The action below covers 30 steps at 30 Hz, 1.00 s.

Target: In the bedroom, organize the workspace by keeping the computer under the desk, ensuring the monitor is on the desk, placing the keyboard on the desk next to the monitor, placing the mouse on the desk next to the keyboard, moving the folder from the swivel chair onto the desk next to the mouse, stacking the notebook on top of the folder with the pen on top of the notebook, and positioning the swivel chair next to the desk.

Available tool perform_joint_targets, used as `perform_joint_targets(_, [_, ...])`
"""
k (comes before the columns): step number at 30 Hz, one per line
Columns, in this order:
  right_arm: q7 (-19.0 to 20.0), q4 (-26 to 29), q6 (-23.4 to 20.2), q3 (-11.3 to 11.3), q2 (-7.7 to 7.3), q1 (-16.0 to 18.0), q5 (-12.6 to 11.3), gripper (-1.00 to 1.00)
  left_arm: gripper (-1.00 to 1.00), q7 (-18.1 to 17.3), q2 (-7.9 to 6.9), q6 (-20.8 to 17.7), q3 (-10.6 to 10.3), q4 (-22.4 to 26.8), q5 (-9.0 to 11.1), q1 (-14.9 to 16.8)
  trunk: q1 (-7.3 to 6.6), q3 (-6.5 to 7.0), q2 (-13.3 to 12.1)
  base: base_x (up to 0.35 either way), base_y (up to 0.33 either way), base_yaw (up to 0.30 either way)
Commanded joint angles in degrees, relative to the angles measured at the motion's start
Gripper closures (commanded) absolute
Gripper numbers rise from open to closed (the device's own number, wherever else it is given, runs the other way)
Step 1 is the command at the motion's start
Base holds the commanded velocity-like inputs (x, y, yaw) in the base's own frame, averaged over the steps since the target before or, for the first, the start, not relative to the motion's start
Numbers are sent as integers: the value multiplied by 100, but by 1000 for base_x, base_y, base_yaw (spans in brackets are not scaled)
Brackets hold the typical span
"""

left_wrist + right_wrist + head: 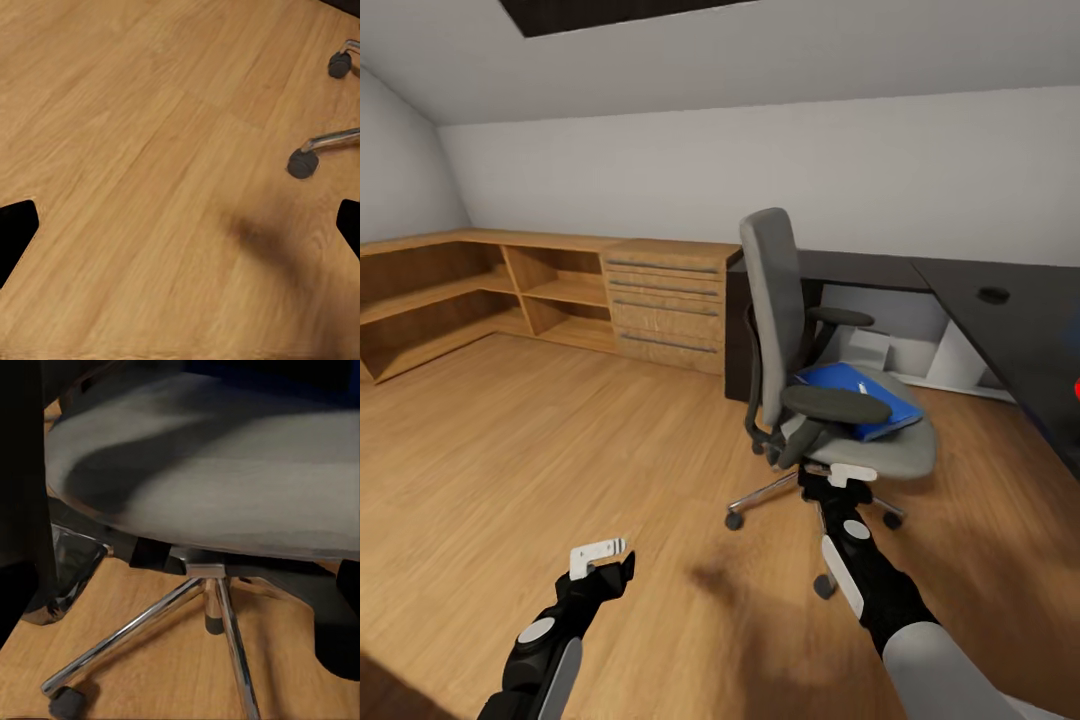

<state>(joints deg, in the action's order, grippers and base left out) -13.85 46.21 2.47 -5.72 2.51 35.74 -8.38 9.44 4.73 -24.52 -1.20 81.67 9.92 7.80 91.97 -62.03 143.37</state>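
Apparently the swivel chair (830,390) stood beside the desk (1000,320), the folder (860,395) lay on its seat, and the right gripper (850,478), opening unclear, should rise above the seat edge first.

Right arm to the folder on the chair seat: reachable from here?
Probably yes. The right gripper sits at the swivel chair's near side seat edge, and the folder lies just beyond on the seat. Only the near armrest crowds the approach.

text: none readable | labels: none | brands: none | numbers: none
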Motion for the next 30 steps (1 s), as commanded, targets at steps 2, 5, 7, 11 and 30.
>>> perform_joint_targets(2, [-31,-1,25,-26,-5,3,-58,-100,-100,56,1,-19,-51,-59,59,3,-1,-5,2,0,0,270])
perform_joint_targets(5, [-30,1,25,-34,-1,3,-63,-100,-100,58,-6,-18,-116,-91,62,6,-1,-5,2,0,0,267])
perform_joint_targets(7, [-30,2,25,-40,2,3,-65,-100,-100,58,-5,-18,-122,-96,63,5,-1,-5,2,0,0,267])
perform_joint_targets(11, [-30,7,25,-37,0,3,-67,-100,-100,58,-6,-18,-126,-98,63,4,-1,-5,2,0,0,265])
perform_joint_targets(30, [-21,5,25,-35,-5,-37,-53,-100,-100,58,-7,24,-231,-115,57,3,-1,-5,2,78,28,76])
